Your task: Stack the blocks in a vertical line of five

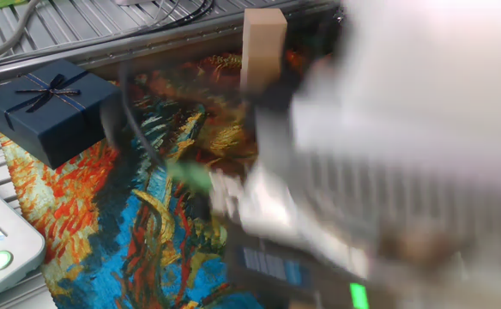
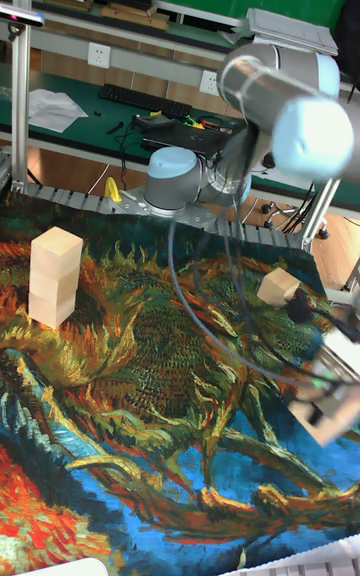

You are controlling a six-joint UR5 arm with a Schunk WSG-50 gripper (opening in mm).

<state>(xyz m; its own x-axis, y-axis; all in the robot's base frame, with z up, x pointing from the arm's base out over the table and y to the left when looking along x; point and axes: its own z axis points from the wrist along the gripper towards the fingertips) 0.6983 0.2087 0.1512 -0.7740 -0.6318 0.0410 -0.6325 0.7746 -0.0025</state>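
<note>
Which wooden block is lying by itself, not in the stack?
The tilted loose block on the cloth near the arm's base; three others form the stack at the left.

Motion blur smears the arm [image 1: 388, 154] across the fixed view, hiding the stack's [image 1: 262, 47] base and perhaps the end effector.

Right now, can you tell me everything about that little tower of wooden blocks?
The tower of blocks is made of plain pale wood, smooth and unpainted. It looks three cubes high, set one on top of another, standing upright with faint seams between them. It rests on the colourful painted cloth near the far left side. Nothing else touches it. In the fixed view the blurred arm hides its lower part, and only the top shows.
</note>
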